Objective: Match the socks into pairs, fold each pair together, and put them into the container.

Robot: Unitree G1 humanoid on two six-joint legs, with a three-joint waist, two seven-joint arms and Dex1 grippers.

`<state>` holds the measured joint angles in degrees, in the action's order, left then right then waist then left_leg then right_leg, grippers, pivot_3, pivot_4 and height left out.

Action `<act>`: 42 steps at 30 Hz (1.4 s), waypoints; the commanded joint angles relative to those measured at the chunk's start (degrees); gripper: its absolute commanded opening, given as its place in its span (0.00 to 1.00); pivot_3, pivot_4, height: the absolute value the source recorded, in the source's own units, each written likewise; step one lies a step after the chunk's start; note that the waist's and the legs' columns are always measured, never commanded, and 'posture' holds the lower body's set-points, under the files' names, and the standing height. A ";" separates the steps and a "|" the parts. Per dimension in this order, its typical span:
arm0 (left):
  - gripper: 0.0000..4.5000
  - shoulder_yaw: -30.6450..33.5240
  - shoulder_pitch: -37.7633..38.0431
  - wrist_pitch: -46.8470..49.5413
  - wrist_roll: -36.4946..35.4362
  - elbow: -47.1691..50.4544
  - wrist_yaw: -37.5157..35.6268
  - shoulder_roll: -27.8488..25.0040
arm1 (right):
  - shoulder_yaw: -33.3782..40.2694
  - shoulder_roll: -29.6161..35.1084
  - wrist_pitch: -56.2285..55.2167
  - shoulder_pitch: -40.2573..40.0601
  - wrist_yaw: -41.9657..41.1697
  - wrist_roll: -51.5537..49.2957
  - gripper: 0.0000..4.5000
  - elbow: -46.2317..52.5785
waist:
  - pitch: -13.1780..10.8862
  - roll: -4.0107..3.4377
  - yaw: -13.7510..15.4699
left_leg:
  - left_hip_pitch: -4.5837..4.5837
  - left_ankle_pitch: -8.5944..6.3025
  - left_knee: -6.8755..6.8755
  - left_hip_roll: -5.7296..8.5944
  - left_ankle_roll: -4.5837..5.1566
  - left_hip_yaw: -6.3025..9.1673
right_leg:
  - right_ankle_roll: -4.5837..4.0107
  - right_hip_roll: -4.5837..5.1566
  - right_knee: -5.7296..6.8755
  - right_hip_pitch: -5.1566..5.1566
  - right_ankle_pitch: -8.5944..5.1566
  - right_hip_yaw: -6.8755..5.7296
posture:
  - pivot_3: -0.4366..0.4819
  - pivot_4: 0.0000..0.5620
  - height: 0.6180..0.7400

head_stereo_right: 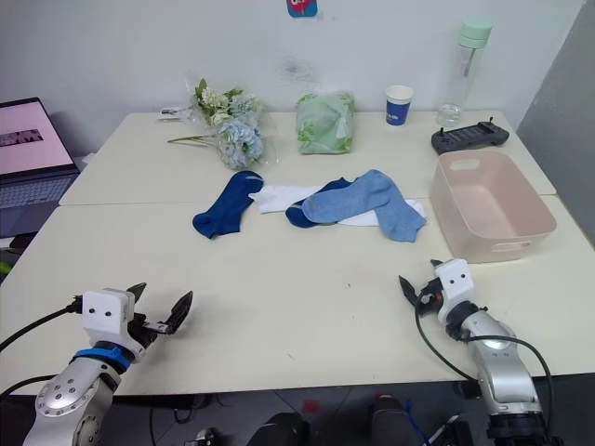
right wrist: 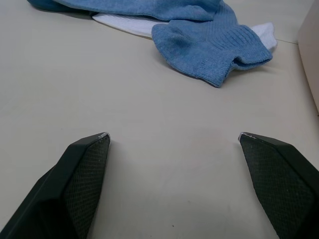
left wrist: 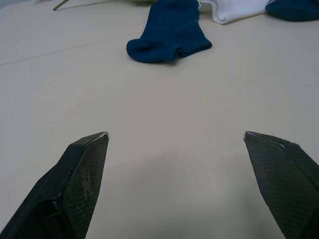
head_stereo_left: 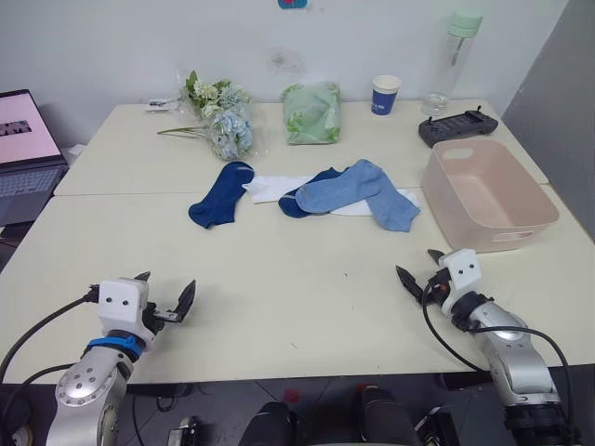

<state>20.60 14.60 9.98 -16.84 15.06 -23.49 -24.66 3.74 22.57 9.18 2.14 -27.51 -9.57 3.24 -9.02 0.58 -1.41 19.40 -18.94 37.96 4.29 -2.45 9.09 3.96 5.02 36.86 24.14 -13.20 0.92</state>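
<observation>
While my left gripper and my right gripper hover wide open and empty near the front edge of the tabletop, the socks lie in a loose heap at the middle, well apart from both. My container stands at the right edge, just beyond my right gripper.

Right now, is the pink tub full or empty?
Empty. The pink tub shows only its bare inside, and the socks lie spread on the table beside it.
</observation>
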 commanded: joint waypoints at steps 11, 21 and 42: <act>1.00 -1.73 -3.20 8.16 -9.83 14.60 -5.58 -2.67 | -9.53 -1.08 1.38 13.69 -4.99 3.18 0.99 -0.61 | -0.03 0.04 -0.33 | 0.01 0.00 0.01 -0.01 0.00 0.01 | 0.00 0.00 0.00 0.01 0.00 0.00 | 0.48 0.27 1.00; 1.00 -6.52 -10.19 17.41 -16.40 23.38 -2.18 -2.59 | -16.53 -11.01 -5.76 40.59 -4.88 10.02 0.99 -31.18 | -0.04 0.06 -0.20 | 0.05 0.01 -0.01 0.01 -0.02 0.01 | -0.05 -0.04 -0.03 0.09 0.02 -0.02 | 0.48 0.27 1.00; 1.00 -6.73 -5.01 15.09 -13.14 25.40 2.15 0.50 | -14.83 -21.55 -17.96 62.30 2.19 16.52 0.33 -72.96 | -0.06 0.04 -1.01 | 0.15 0.01 -0.02 0.01 -0.04 -0.01 | -0.09 -0.05 0.04 0.28 0.03 0.03 | 0.48 0.27 1.00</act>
<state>13.78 9.61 26.43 -30.17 38.35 -21.78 -24.43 -11.87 1.02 -7.34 62.70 -26.26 6.20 -69.20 -9.08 0.61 -2.43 19.55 -18.93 37.94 4.30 -2.49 9.08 3.87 4.97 36.90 24.41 -13.17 0.95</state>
